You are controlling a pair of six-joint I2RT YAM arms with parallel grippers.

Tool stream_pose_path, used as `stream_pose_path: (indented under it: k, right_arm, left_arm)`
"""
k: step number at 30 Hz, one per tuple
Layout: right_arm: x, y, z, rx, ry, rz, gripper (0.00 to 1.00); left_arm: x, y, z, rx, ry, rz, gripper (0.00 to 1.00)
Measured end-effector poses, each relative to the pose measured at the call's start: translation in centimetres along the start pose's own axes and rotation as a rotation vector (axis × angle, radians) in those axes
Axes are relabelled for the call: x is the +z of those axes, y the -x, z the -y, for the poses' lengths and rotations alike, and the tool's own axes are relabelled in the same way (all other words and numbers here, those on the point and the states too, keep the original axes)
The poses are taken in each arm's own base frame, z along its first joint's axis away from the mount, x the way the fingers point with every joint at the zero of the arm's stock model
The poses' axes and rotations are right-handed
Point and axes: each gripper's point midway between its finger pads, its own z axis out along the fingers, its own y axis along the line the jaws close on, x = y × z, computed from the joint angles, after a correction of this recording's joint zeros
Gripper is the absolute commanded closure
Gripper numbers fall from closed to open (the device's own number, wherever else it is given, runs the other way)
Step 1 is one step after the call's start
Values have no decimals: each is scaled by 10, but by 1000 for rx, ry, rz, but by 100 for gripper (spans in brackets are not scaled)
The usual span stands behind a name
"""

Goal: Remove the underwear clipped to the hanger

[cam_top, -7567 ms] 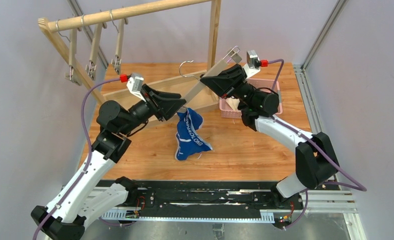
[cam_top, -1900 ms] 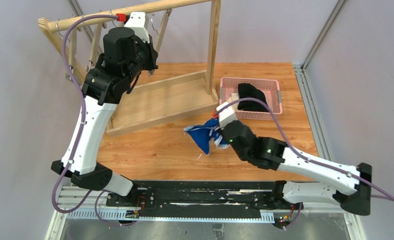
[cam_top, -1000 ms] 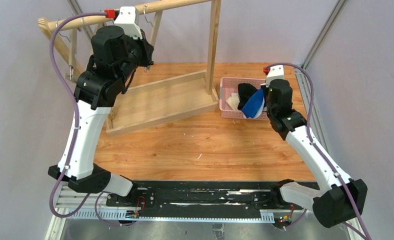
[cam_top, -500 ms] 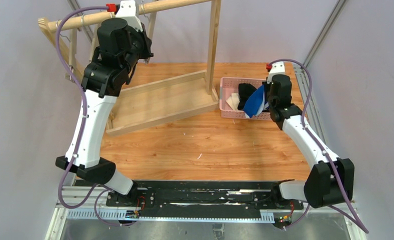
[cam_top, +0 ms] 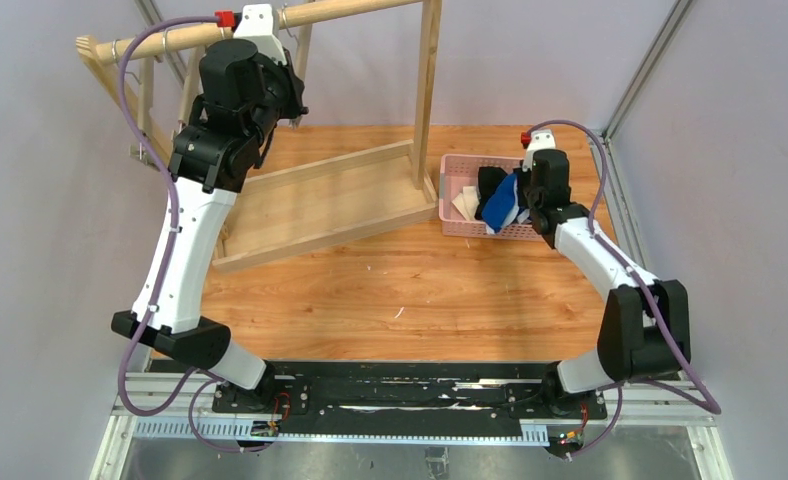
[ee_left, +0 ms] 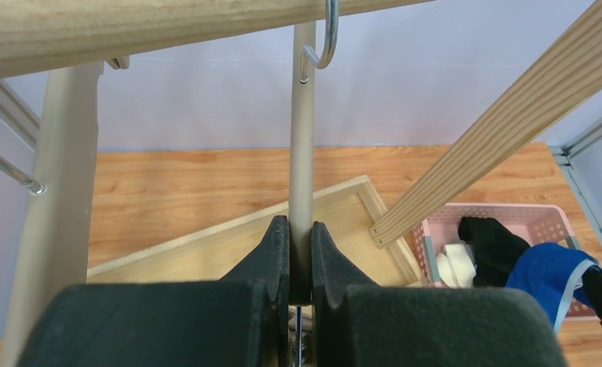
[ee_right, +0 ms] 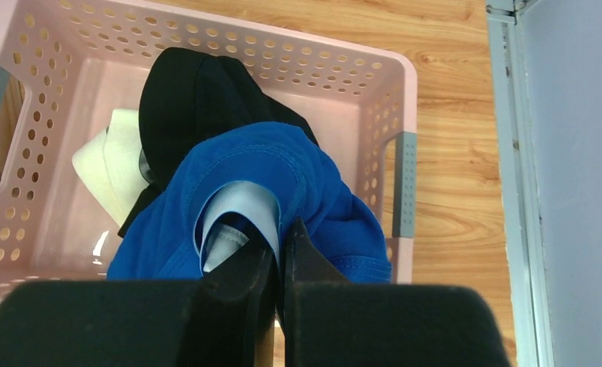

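Observation:
The bright blue underwear (ee_right: 313,183) hangs from my right gripper (ee_right: 279,233), which is shut on its pale trim, over the pink basket (ee_right: 405,92). Black underwear (ee_right: 191,99) and a whitish cloth (ee_right: 118,168) lie in the basket beneath it. From above, the right gripper (cam_top: 525,200) and the blue underwear (cam_top: 503,207) sit at the basket's right side. My left gripper (ee_left: 300,229) is shut on the grey bar of a bare hanger (ee_left: 302,153), whose hook (ee_left: 325,46) is over the wooden rail (ee_left: 130,23). From above, the left gripper (cam_top: 288,100) is up at the rail.
Three more bare hangers (cam_top: 145,110) hang at the rail's left end. The rack's wooden base frame (cam_top: 310,210) and upright post (cam_top: 428,90) stand at the back left of the wooden table. Grey walls close in on both sides.
My right gripper carried the blue underwear from the table's middle to the basket and has sunk lower into it. My left gripper lifted the hanger to the rail and holds there.

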Motion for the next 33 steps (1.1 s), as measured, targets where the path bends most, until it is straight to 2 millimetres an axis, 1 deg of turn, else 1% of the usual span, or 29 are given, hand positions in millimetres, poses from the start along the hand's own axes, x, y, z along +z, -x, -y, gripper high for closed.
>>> stream_pose_path:
  k: [3, 5, 8, 11, 13, 15, 16, 18, 19, 20, 21, 23, 25, 27, 30, 31, 33]
  right_arm:
    - [11, 1, -6, 1, 23, -14, 100]
    - [19, 11, -10, 4, 37, -7, 99]
    - [27, 34, -13, 11, 54, 30, 100]
    - [36, 48, -16, 14, 63, 48, 100]
    - [44, 44, -19, 12, 68, 35, 99]
    - [56, 29, -24, 6, 76, -5, 100]
    - [61, 20, -26, 3, 80, -31, 100]
    - [72, -2, -31, 1, 91, -88, 100]
    - [76, -11, -33, 2, 94, -114, 99]
    - [79, -21, -35, 4, 99, -140, 94]
    - [82, -30, -37, 7, 103, -164, 86]
    - [83, -42, -38, 11, 111, -202, 69]
    - [81, -47, -39, 20, 115, -227, 55]
    - [80, -43, -36, 25, 111, -229, 48]
    - [73, -32, -30, 27, 94, -211, 43]
    - [67, -24, -26, 27, 86, -198, 41]
    - [56, -6, -20, 31, 74, -155, 39]
  left_arm:
    - [1, 0, 0, -1, -1, 4, 98]
    - [2, 0, 1, -1, -1, 5, 98]
    - [3, 0, 1, -2, -2, 6, 97]
    - [3, 0, 1, -2, -2, 6, 93]
    - [3, -1, 1, -2, -3, 6, 93]
    - [3, -2, 1, -3, -4, 8, 91]
    - [2, -2, 1, -3, -6, 10, 87]
    - [0, -2, 1, -5, -9, 14, 69]
    - [-1, -3, 1, -5, -9, 15, 65]
    - [-3, -3, 0, -5, -10, 14, 60]
    - [-5, -5, -1, -6, -10, 9, 58]
    - [-8, -8, -2, -2, -8, 2, 57]
    - [-11, -7, -3, -1, -9, 3, 56]
    - [-14, -6, -3, -1, -9, 6, 53]
    - [-22, 0, -5, -3, -11, 22, 48]
    - [-26, 2, -6, -1, -10, 28, 47]
    - [-35, 8, -8, -4, -7, 48, 47]
